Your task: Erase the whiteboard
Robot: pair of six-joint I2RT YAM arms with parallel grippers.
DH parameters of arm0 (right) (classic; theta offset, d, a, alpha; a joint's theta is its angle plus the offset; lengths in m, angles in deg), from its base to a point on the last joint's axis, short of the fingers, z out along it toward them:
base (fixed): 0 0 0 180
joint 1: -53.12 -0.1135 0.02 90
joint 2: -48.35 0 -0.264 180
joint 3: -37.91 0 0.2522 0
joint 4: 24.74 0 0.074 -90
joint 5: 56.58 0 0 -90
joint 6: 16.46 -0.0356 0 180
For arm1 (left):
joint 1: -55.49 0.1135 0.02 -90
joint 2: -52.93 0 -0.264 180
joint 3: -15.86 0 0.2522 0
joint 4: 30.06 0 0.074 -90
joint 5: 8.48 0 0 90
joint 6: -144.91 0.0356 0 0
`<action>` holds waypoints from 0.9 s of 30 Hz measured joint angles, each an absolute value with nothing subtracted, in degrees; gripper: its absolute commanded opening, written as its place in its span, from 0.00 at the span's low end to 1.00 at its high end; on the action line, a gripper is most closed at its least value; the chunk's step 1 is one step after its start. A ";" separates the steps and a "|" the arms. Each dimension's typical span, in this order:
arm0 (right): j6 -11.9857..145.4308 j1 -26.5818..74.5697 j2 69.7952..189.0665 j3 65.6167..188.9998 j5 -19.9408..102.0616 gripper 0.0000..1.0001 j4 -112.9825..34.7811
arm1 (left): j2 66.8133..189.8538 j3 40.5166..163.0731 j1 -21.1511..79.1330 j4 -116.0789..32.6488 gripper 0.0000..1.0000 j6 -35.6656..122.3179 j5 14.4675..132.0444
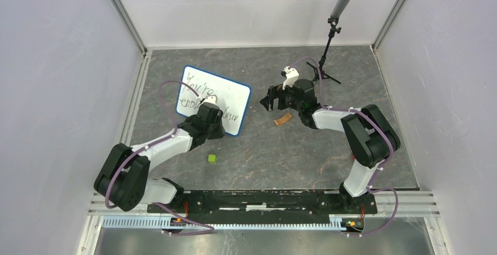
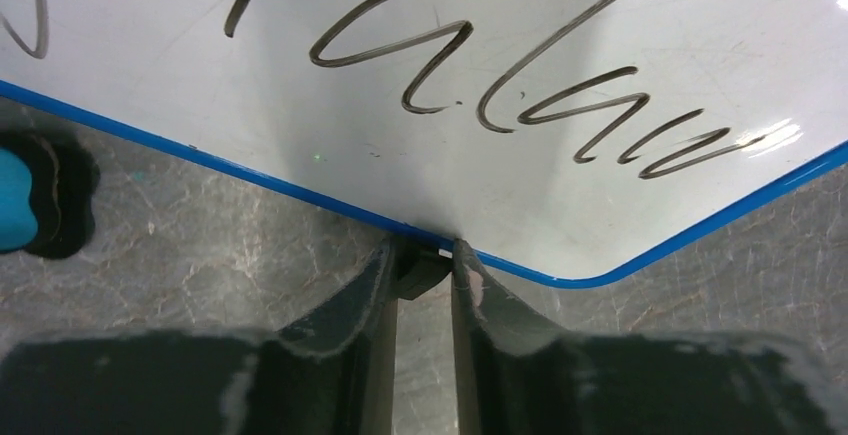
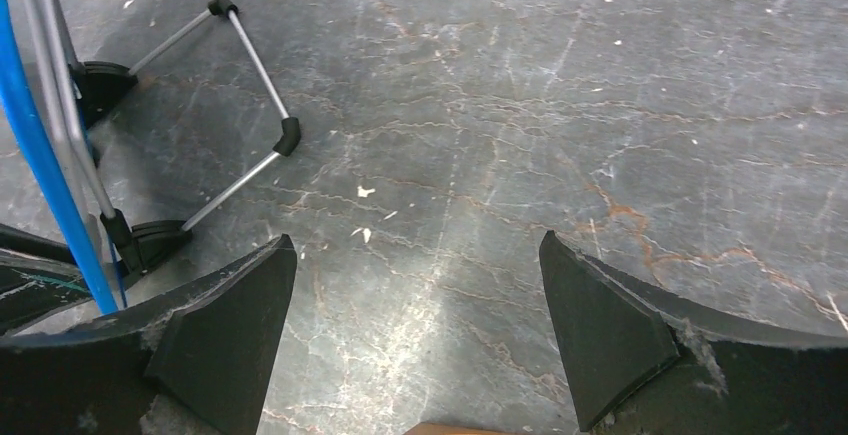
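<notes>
Nearest the lens: rail (image 1: 264, 199), carrying both my bases at the table's near edge.

1. Table (image 1: 293, 155): dark, stone-patterned, scratched.

2. Left arm (image 1: 158, 149): folded back low at the shoulder, forearm reaching forward and to the right, wrist over the near part of the whiteboard.

3. Right arm (image 1: 363, 132): elbow raised on the right side, forearm running leftward toward the middle of the table, wrist tipped down.

4. Whiteboard (image 1: 228, 94): blue frame, rounded corners, lying left of centre and turned at an angle. Black handwriting (image 2: 560, 105) covers it.

5. Microphone stand (image 1: 331, 44): at the far right, tripod feet on the table, just behind my right wrist.

6. Left gripper (image 2: 430, 255): fingers (image 2: 490, 305) pressed close together, tips at the whiteboard's near frame beside a rounded corner, pinching a small dark piece at that edge. Whether that piece is one of its feet I cannot tell.

7. Right gripper (image 3: 415, 245): jaws spread wide, holding nothing, hanging over bare table just right of the whiteboard.

8. Brown piece (image 1: 283, 119): short and curved, on the table just beside my right gripper, on its near side.

9. Blue-and-black item (image 2: 25, 195): at the left border of the left wrist view, on the table near the whiteboard's frame; cut off, kind uncertain.

10. Green cube (image 1: 211, 159): alone on the table, just right of my left forearm.
</notes>
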State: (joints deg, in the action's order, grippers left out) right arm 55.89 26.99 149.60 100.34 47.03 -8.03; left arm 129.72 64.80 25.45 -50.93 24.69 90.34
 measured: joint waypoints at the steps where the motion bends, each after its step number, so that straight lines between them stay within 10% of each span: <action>1: 55.91 26.93 149.60 100.34 47.90 0.97 -7.76 | 129.11 64.80 25.45 -51.92 0.56 24.36 90.38; 12: 55.82 26.93 149.54 99.75 52.64 0.98 -5.03 | 110.75 67.54 27.57 -69.84 0.97 14.74 91.87; 27: 55.36 27.10 149.54 99.75 52.93 0.97 -4.68 | 117.96 74.79 47.72 -89.38 0.84 -6.39 96.70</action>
State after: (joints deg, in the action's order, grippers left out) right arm 55.36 27.10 149.54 99.75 52.93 -4.68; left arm 117.96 74.79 47.72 -89.38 -6.39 96.70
